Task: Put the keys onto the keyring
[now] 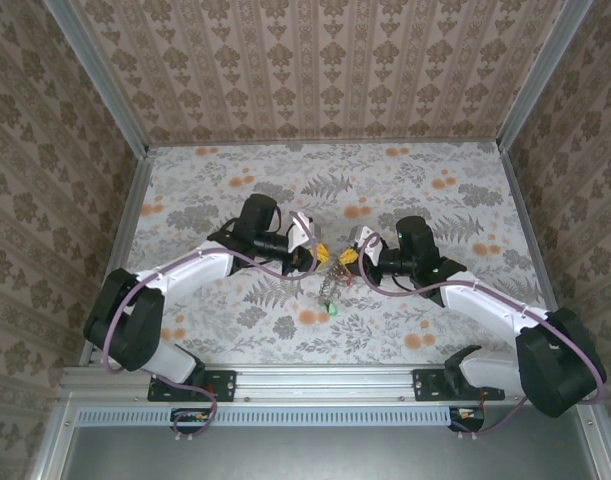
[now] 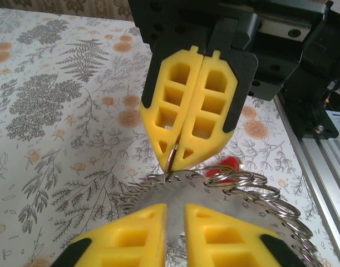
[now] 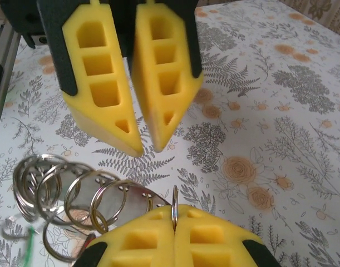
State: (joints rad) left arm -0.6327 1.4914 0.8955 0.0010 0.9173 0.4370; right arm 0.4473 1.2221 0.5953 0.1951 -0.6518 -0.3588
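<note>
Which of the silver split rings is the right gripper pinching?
The upright ring standing edge-on in the shut right gripper, at the row's right end; the other rings lie loose to its left.

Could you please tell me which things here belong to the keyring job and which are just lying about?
Belongs to the job:
- keyring, one of its rings pinched by the right gripper
- red-headed key
- green-headed key
- left gripper, fingers slightly apart

Just the setting:
- floral table cover
- metal rail
- patterned walls
</note>
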